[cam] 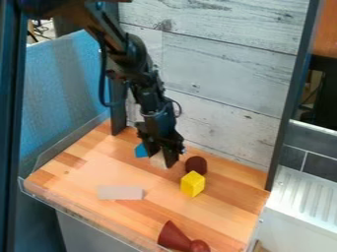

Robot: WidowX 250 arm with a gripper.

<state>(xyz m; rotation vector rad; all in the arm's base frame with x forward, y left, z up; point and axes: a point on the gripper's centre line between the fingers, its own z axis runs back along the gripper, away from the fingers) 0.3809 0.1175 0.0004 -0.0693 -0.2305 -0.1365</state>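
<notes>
At the middle of the counter's back edge (pixel 72 173), the black gripper (pixel 161 161) hangs down from the arm (pixel 142 74), which enters from the upper left. Its fingers stand slightly apart, closed about a pale block (pixel 157 161), one finger on either side. Whether the block is raised or bears on the counter cannot be told.

Arranged about the gripper are the following. On its left-corner side, just beside it, is a blue block (pixel 140 151), partly hidden behind it. On its right-corner side, near the back edge, is a dark brown round piece (pixel 196 165). In front of this piece and very close to it is a yellow block (pixel 193 184), with several of its faces visible. Nearer the front edge, well apart from the gripper, is a grey block (pixel 120 192), flat and oblong. At the near right corner is a red cone (pixel 173 236), its narrow end toward the right; directly beside that end is a red ball (pixel 199 246).

A clear rim (pixel 85 221) runs along the front edge. Behind the back edge rises a wall (pixel 223 64) of whitish boards, and beyond the left edge is a blue panel (pixel 66 93).
</notes>
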